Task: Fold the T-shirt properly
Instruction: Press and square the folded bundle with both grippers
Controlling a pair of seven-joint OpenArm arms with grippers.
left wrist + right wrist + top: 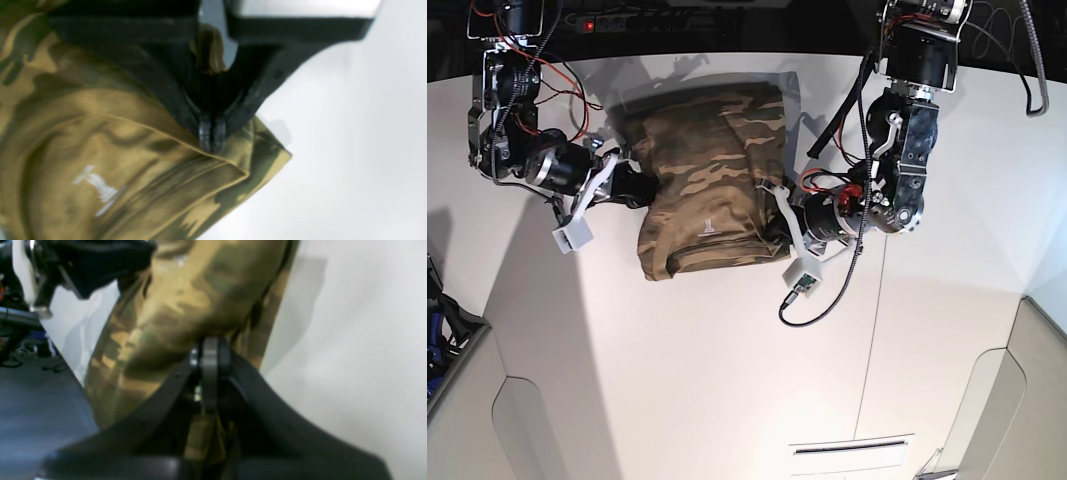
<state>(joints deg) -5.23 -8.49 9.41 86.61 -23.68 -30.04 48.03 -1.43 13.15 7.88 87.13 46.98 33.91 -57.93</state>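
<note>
Both grippers are clamping the camouflage T-shirt (712,190) at centre-top of the white table (727,380), left gripper (212,138) pinching its folded edge, right gripper (209,353) pinching the opposite side, seemingly carrying a fold over evenly.

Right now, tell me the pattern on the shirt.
Camouflage in brown, tan and olive green; the shirt shows best in the base view.

T-shirt (707,185) lies folded on the counter (727,380), toward its far side in the base view. Right pincer (634,183) sits at the shirt's left edge in that view; left pincer (777,232) at its right edge, near the front corner.
</note>
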